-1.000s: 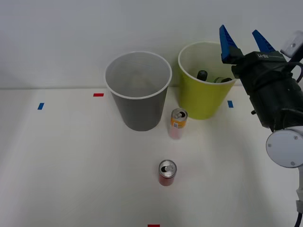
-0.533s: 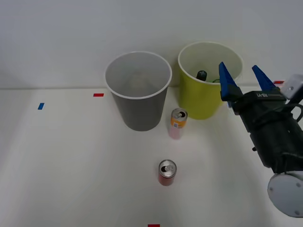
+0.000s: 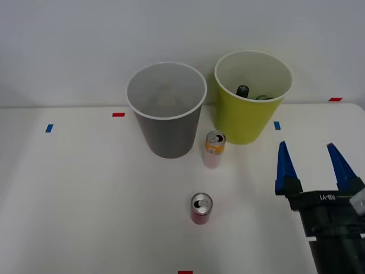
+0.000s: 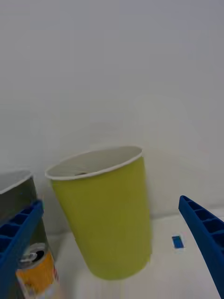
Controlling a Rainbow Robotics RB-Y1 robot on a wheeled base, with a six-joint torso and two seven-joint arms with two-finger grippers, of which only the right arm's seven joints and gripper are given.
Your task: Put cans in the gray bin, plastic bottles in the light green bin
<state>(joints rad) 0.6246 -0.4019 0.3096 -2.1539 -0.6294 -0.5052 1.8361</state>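
Observation:
The gray bin (image 3: pixel 166 123) and the light green bin (image 3: pixel 248 117) stand side by side at the back of the table. Black-capped plastic bottles (image 3: pixel 245 91) lie inside the light green bin. Just in front of the gap between the bins stands the orange-and-pink can (image 3: pixel 214 149). The short red can (image 3: pixel 201 209) is upright nearer the front. My right gripper (image 3: pixel 312 161) is open and holds nothing, well above the table at the front right, well right of both cans. In the right wrist view the light green bin (image 4: pixel 107 215) is ahead, with the orange can (image 4: pixel 38 272) and the gray bin (image 4: pixel 18 196) beside it.
Small tape marks dot the white table: blue (image 3: pixel 49 128) at the left, red (image 3: pixel 118 115) near the gray bin, blue (image 3: pixel 277 125) right of the green bin, red (image 3: pixel 185 272) at the front edge. A plain wall rises behind the bins.
My right gripper has dropped from above the light green bin's rim and pulled back toward the front right of the table, staying open. The cans and bins have not moved.

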